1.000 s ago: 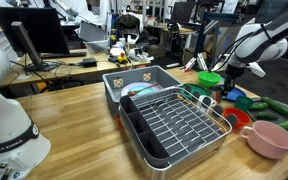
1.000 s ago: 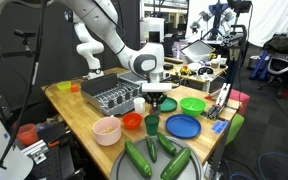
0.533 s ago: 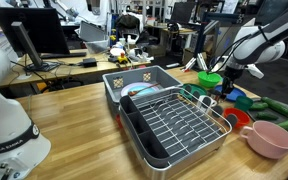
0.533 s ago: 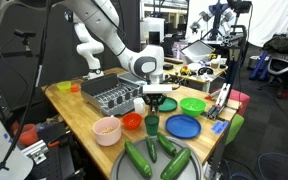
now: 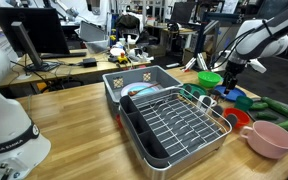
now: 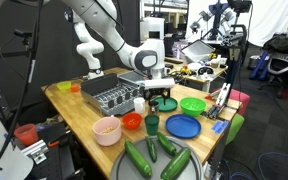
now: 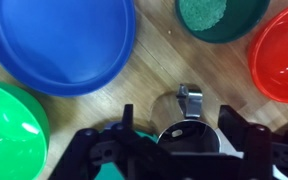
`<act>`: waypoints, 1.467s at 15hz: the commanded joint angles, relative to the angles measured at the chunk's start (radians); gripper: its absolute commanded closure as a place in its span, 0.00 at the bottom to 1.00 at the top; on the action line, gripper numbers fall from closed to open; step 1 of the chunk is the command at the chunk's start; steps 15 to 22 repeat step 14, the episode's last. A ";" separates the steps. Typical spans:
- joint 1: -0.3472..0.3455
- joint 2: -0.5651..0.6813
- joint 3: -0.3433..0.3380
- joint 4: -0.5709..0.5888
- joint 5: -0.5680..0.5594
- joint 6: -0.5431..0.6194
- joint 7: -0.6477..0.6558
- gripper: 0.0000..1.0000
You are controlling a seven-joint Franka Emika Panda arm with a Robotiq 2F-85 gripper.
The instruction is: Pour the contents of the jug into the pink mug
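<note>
The small steel jug [image 7: 184, 138] stands upright on the wooden table, seen from above in the wrist view with its handle pointing away. My gripper [image 7: 178, 118] is open around it, one finger [image 7: 127, 122] standing off its side and the other close by the opposite side. In both exterior views the gripper [image 6: 157, 97] [image 5: 229, 82] hangs low over the table among the dishes. The pink mug [image 6: 107, 129] [image 5: 272, 138] sits apart near the table's edge, beyond a small red bowl [image 6: 132, 121], and is out of the wrist view.
Around the jug lie a blue plate [image 7: 59, 40], a green bowl [image 7: 4, 130], a dark green cup [image 7: 209, 15] and the red bowl [image 7: 282, 50]. A wire dish rack [image 5: 174, 120] stands at mid-table. Cucumbers [image 6: 149, 155] lie at the near edge.
The jaws have spread from shut to open around the jug. The arm has barely moved.
</note>
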 commanded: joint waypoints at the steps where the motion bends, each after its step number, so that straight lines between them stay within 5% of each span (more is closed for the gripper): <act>1: 0.020 -0.071 -0.029 -0.064 -0.054 -0.018 0.010 0.00; 5: 0.058 -0.168 -0.055 -0.145 -0.154 -0.053 0.040 0.00; 22: 0.053 -0.157 -0.048 -0.132 -0.135 -0.053 0.032 0.00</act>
